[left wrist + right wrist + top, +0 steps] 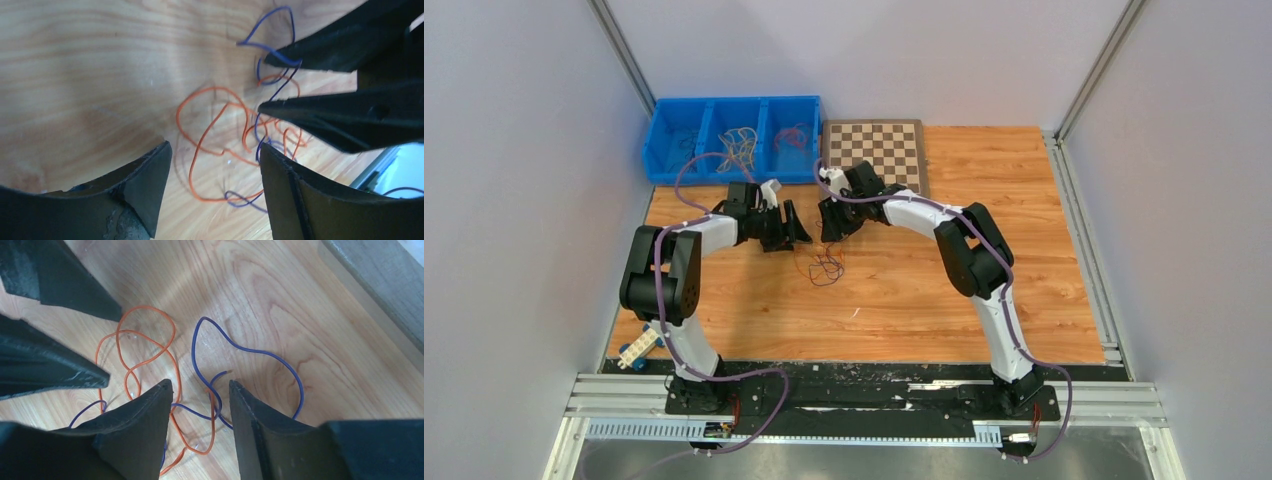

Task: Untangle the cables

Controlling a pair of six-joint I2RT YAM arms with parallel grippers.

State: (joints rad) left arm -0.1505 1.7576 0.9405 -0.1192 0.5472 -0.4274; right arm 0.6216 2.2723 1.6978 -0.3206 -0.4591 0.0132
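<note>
Just behind cables (826, 265): bin (724, 101), chessboard (874, 150).

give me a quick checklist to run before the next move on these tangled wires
1. Is the left claw open: ok, jaws apart, nothing pinched.
2. Is the right claw astride the purple wire: ok, the wire runs between its jaws.
3. Is the purple wire pinched: not ok, the jaws stand apart.
4. Is the orange wire free of the purple wire: not ok, they cross in several places.
5. Are the two claws clear of each other: ok, a gap shows from above.
</note>
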